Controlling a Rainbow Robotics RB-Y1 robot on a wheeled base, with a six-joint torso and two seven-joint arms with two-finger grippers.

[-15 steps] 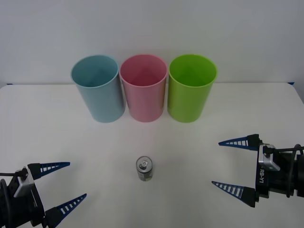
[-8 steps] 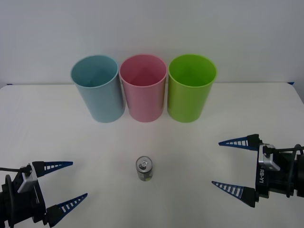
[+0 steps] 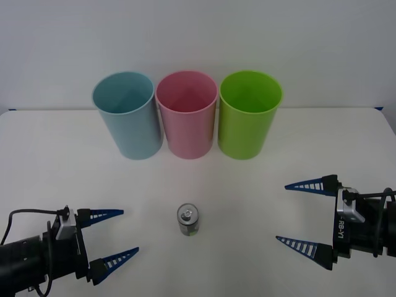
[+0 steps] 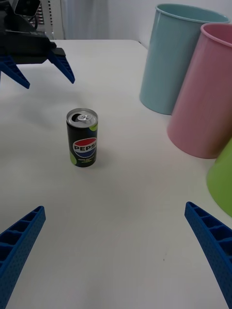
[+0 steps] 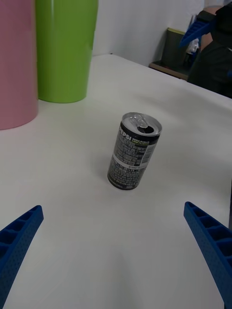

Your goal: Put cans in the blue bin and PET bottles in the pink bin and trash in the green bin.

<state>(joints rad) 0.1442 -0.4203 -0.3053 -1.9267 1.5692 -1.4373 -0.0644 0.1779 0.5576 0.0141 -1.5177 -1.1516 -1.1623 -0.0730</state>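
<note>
Can [image 3: 188, 221], upright, low centre of the front frame, alone on the white table [image 3: 49, 167], silver top and pull tab up. Not yet grasped, nothing touching it.

Largest first: table spanning the frame. Then three bins in a row across the upper middle: blue bin [image 3: 127, 116] at left, pink bin [image 3: 186, 115] centre, green bin [image 3: 248, 115] at right, standing tight together, well apart from the can.

Left gripper [image 3: 108, 237] in the lower left, fingers spread wide, tips aimed toward the can, near but short of it. Can framed squarely between the spread fingers in the left wrist view [image 5: 134, 150]. Right gripper [image 3: 304, 214] in the lower right, also spread wide, farther off, apparently idle.

Risks, as judgement: small, light, upright can, easily tipped by one fingertip arriving first; off-centre closing likely to skid or roll it away. Shiny curved sides, so a slip during the lift. Blue bin pressed against pink, so a drifting release could land in the wrong bin, or a low carry could clip a rim and topple the row.
</note>
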